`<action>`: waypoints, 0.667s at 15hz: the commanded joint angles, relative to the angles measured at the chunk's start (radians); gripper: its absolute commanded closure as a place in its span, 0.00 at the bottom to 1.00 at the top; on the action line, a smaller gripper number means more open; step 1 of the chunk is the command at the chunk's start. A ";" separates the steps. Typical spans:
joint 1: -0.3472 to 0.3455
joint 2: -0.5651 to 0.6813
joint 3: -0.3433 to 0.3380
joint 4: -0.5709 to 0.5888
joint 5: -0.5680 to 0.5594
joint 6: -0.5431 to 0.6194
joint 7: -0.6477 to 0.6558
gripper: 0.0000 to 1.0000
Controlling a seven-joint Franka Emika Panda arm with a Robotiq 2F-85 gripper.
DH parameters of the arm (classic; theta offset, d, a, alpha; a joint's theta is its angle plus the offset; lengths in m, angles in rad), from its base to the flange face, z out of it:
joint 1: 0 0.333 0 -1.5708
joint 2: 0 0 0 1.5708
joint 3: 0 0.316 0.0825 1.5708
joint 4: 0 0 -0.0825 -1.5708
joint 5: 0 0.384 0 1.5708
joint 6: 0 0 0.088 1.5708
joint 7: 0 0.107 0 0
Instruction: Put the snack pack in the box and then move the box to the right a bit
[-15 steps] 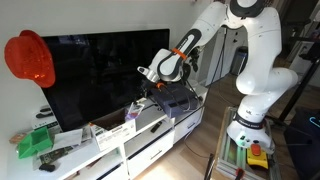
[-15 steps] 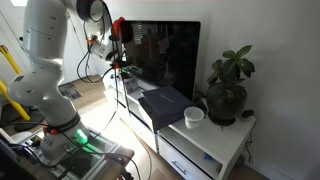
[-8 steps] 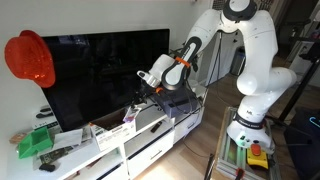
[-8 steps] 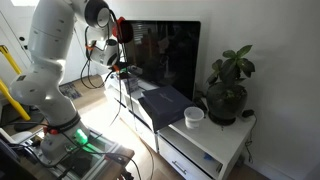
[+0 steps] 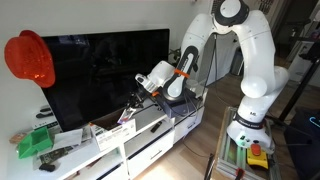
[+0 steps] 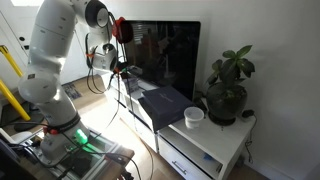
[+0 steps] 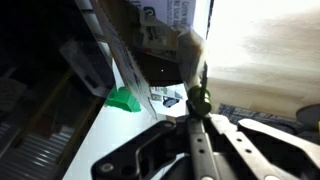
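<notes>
the arm [image 5: 200,40] reaches down in front of the tv [image 5: 100,75], with the jaws hanging low over the white bench [image 5: 150,147], near the edge of the blue-grey case [image 5: 165,108]. in the wrist view the jaws are drawn narrow, almost together, and seem to pinch the lower edge of a pale, shiny snack pack [image 7: 170,50], which is held in the air. the box [image 5: 113,136] sits on the bench apart from the jaws, between the case and a green thing [image 5: 35,143]. that green thing also shows in the wrist view [image 7: 125,100], past the tips. a red hat [image 5: 30,58] hangs beside the tv. in an exterior view a plant [image 6: 228,85] and a white cup [image 6: 194,117] stand at the far end of the bench, beyond the case.
</notes>
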State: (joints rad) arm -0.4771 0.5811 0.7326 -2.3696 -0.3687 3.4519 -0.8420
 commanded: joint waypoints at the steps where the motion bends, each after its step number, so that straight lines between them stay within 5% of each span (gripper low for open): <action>1: 0.157 -0.001 -0.155 0.062 -0.088 0.088 0.089 0.99; 8: 0.420 0.051 -0.415 0.170 -0.135 0.129 0.202 0.99; 9: 0.444 0.064 -0.440 0.185 -0.135 0.127 0.209 0.73; 10: 0.466 0.070 -0.459 0.195 -0.134 0.124 0.217 0.72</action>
State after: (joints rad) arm -0.0823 0.6142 0.3460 -2.2326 -0.4637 3.5649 -0.6785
